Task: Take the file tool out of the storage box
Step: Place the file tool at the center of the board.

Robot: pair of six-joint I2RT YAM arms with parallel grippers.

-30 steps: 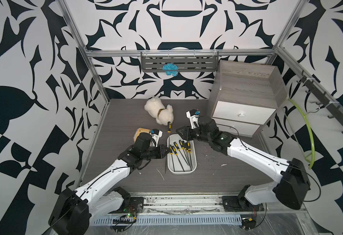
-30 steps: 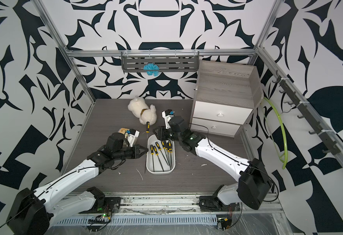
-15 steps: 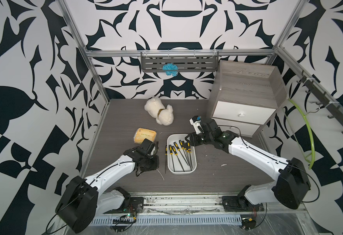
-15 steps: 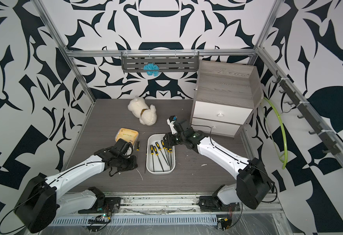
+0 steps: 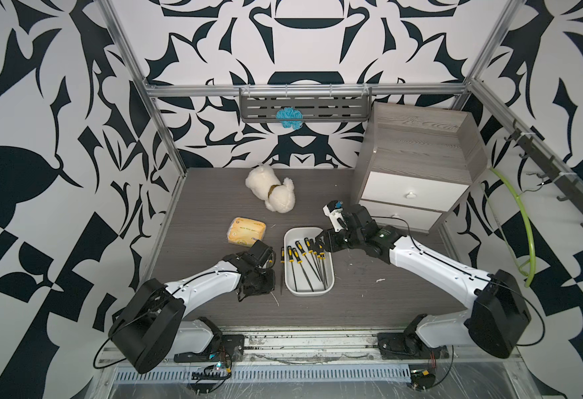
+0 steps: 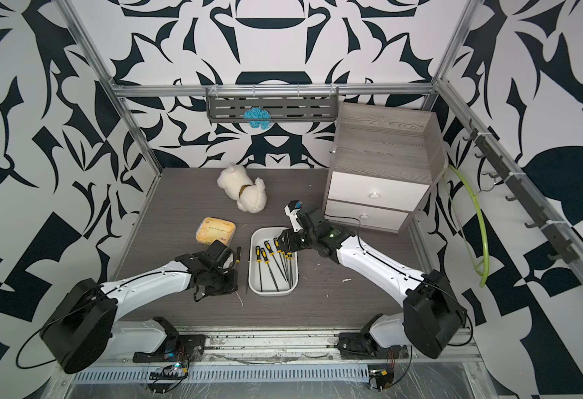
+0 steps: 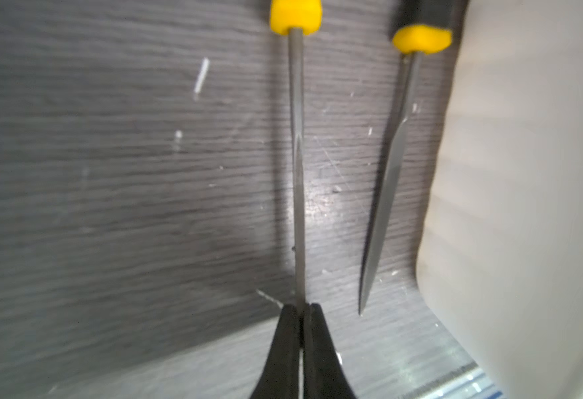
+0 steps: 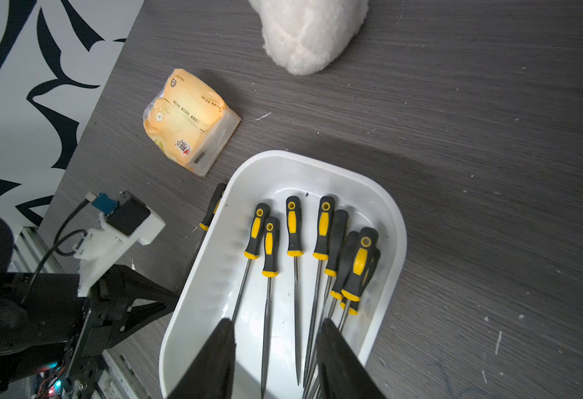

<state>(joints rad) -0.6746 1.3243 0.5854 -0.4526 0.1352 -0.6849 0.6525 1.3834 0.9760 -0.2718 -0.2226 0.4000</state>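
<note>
The storage box point(image 5: 309, 293) point(image 6: 269, 293) point(image 8: 397, 248) is a shallow white tray mid-table holding several black-and-yellow file tools point(image 5: 303, 262) point(image 8: 293, 228). My left gripper point(image 7: 300, 307) point(image 5: 265, 281) is shut on the thin steel tip of one file tool point(image 7: 297, 155), which hangs just above the table left of the box. A second file point(image 7: 386, 193) point(image 5: 281, 269) lies on the table between it and the box wall. My right gripper point(image 8: 276, 331) point(image 5: 321, 240) point(image 6: 283, 241) hovers open over the box's far right part, with nothing between its fingers.
A yellow tissue pack point(image 5: 246, 231) point(image 8: 186, 121) lies left of the box's far end. A white plush dog point(image 5: 272, 191) sits behind it. A grey two-drawer cabinet point(image 5: 417, 172) stands at the back right. A wall shelf point(image 5: 303, 108) holds a blue tuft.
My left arm has drawn back toward the front left with the file tool and lowered it beside the box. The right gripper has shifted slightly toward the front over the box, still open.
</note>
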